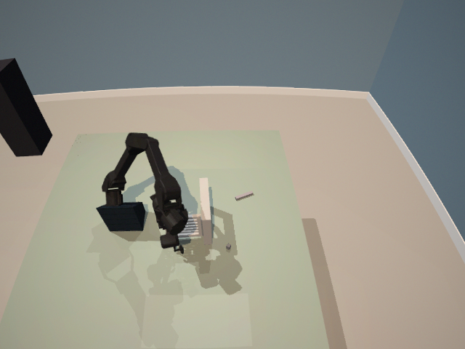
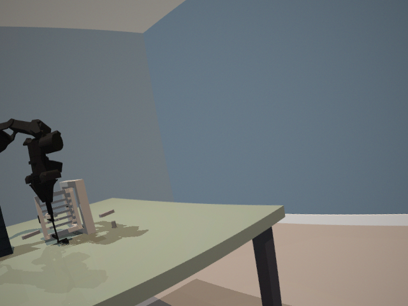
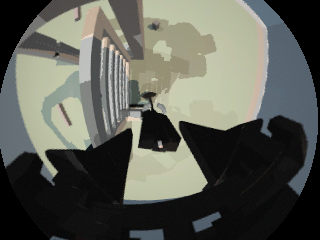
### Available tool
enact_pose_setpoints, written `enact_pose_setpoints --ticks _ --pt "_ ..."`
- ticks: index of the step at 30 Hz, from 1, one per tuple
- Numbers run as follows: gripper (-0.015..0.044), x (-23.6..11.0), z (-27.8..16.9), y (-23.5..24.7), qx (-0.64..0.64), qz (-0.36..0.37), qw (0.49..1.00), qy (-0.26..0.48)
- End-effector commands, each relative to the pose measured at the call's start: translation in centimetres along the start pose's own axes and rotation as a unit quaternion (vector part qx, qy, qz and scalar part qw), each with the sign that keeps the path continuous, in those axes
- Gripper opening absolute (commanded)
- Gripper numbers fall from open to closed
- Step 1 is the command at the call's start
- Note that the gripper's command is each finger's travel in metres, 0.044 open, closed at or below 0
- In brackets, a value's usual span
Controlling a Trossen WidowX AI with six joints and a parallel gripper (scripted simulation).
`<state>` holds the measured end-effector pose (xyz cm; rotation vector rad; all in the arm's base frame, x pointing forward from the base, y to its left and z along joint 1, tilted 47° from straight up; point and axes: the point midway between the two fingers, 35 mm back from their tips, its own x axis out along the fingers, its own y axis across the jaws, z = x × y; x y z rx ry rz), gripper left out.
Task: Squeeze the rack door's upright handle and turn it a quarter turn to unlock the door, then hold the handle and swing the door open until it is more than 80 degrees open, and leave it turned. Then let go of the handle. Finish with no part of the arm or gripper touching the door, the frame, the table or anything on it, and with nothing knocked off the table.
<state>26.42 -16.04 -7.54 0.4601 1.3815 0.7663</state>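
The pale barred door (image 1: 198, 225) (image 2: 75, 210) (image 3: 86, 75) stands out from its frame (image 1: 205, 203) (image 2: 86, 210) at roughly a right angle. The black upright handle (image 2: 55, 230) (image 3: 159, 134) stands at the door's free edge, with a dark foot low near the table. My gripper (image 2: 47, 199) (image 3: 155, 128) points down over the handle's top. Its fingers are open, one on each side of the handle, with gaps showing in the wrist view. In the top view the arm hides the fingertips and the door's outer part. Whether a finger touches the handle cannot be told.
A small grey block (image 1: 228, 246) (image 2: 113, 224) (image 3: 154, 26) and a pinkish bar (image 1: 244, 195) (image 2: 106, 213) (image 3: 77, 13) lie beyond the frame. Another bar (image 2: 30, 234) (image 3: 64, 114) lies on the arm's side. The arm stands on a dark blue block (image 1: 122, 217).
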Motion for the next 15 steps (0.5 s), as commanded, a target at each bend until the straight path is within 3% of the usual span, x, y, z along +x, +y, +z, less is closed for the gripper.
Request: enact_pose_setpoints --ticks 1,15 --pt "0.0290 -0.7 0.0 -0.2 -0.003 -0.003 1.000 0.001" --pt "0.0290 -2.6 0.0 -0.2 -0.003 -0.003 1.000 0.002"
